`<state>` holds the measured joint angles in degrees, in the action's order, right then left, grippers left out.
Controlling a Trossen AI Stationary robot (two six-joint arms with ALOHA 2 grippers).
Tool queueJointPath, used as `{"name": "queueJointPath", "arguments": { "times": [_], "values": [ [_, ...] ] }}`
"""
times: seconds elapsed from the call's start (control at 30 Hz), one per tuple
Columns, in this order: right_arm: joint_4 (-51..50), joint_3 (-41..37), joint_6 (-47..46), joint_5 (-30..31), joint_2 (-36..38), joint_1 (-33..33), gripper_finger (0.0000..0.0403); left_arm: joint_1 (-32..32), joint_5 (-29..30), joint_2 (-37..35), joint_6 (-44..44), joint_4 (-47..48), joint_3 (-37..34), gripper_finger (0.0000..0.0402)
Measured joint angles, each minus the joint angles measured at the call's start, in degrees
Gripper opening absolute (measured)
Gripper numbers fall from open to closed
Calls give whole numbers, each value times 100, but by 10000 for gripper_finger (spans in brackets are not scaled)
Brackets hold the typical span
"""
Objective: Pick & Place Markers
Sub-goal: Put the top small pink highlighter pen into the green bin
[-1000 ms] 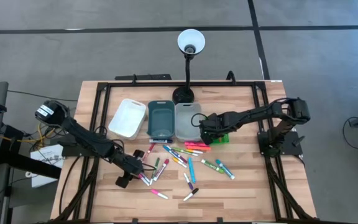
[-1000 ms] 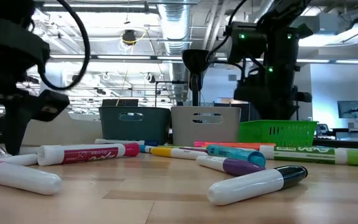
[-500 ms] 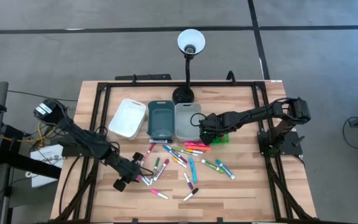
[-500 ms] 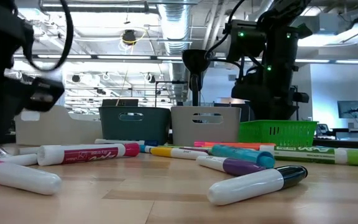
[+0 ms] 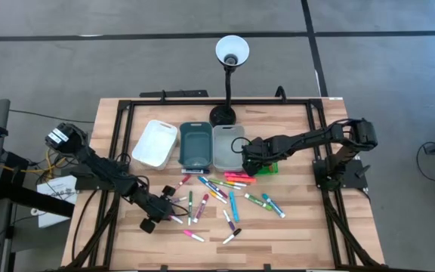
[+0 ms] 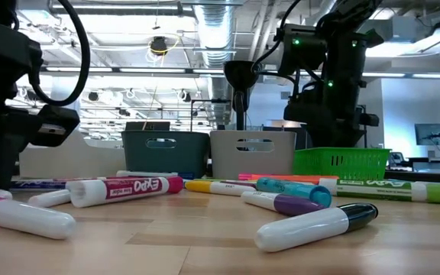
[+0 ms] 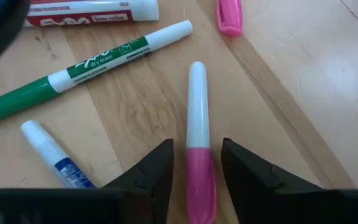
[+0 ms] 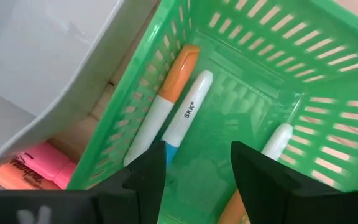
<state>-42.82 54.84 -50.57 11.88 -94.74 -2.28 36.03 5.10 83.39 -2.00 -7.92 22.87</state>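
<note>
Over the surface's left side, the left claw is straddling a pink-capped marker, fingers open; closing comes next. Right claw is hanging open over the green basket.

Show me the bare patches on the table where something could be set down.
The table is bare between the front edge and the markers, and along the back on either side of the lamp base. The middle is crowded: the trays, the scattered markers and both grippers.
</note>
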Motion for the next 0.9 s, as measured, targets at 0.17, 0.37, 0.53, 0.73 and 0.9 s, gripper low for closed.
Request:
{"name": "queueJointPath", "arguments": {
  "times": [0.17,0.37,0.53,0.73,0.9],
  "values": [
    [-41,215,420,4,0,0,166,-4,48,3,-1,-26,-2,77],
    [-76,784,946,3,0,0,168,-9,116,7,-333,-50,-4,37],
    [-316,1385,1360,8,2,89,165,-13,312,16,-442,-123,-10,39],
    [-437,1903,1828,13,4,376,159,-21,701,-45,-427,-200,-34,40],
    [-421,2010,1917,34,4,666,157,-20,1277,-467,-428,-260,-35,40]
  ]
}}
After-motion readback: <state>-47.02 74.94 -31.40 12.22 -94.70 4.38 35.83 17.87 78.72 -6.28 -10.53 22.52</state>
